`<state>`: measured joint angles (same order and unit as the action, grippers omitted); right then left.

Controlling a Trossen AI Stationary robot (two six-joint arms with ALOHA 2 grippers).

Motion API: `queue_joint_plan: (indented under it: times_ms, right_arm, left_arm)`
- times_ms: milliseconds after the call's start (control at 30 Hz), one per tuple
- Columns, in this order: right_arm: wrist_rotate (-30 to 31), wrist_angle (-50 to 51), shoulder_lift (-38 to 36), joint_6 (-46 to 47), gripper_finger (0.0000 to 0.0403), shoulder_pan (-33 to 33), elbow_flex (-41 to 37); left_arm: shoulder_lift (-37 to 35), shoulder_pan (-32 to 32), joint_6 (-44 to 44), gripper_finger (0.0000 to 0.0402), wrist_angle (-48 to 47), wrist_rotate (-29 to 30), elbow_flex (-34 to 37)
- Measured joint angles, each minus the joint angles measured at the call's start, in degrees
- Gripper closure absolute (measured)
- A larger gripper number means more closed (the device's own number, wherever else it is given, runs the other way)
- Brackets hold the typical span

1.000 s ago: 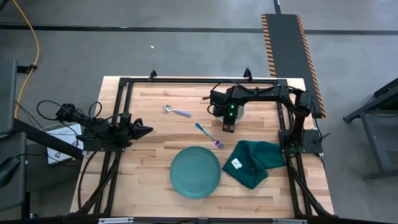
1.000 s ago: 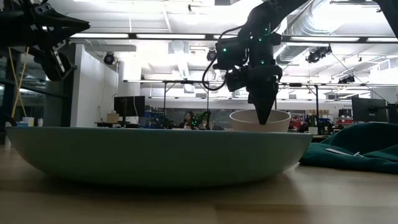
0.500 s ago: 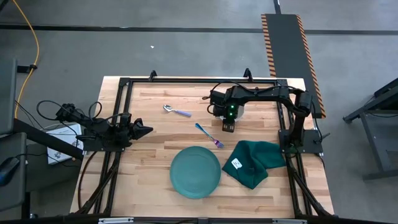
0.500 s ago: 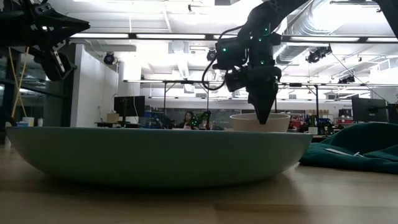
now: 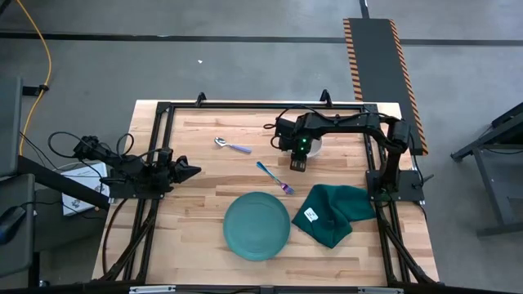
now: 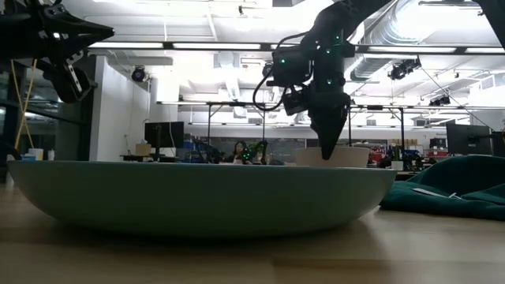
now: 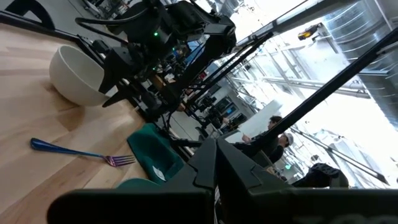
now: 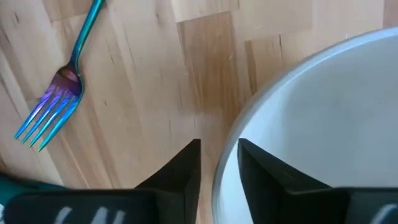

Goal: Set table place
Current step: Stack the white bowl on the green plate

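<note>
Place setting barely begun. The right gripper [image 8: 217, 163] straddles the rim of the bowl [image 8: 323, 118], fingers spread, not yet pinching. Fork [image 5: 275, 177] and spoon [image 5: 232, 146] lie apart beyond the plate [image 5: 257, 225]. The left gripper [image 5: 186, 171] waits, pressed together.

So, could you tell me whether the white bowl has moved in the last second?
No. The white bowl has stayed in about the same spot, under the right gripper.

An industrial robotics lab: a wooden counter [image 5: 204, 196] in a black metal frame stands on a grey concrete floor [image 5: 245, 65] beside hazard-striped matting [image 5: 384, 65], with exposed ceiling ducts [image 6: 410, 31], strip lights and distant monitor-laden workstations [image 6: 162, 136] beyond.
</note>
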<state>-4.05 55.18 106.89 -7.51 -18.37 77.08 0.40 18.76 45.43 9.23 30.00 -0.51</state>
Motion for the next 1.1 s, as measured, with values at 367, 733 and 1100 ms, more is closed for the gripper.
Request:
queue_joint_plan:
  times_ms: [367, 733, 1100]
  right_arm:
    - [0.58, 0.04, 0.00, 1.14, 0.0395, 0.00, 0.11]
    - [0.52, 0.04, -0.02, 2.44, 0.0400, 0.02, 0.11]
    - [-1.90, 3.59, 0.00, 3.92, 0.0403, 0.17, 8.38]
  left_arm:
    - [0.00, 0.00, -0.02, 0.0401, -0.11, 0.00, 0.00]
    - [0.00, 0.00, -0.05, 0.0401, -0.28, 0.00, 0.00]
    - [0.00, 0.00, -0.09, 0.0401, -0.28, 0.00, 0.00]
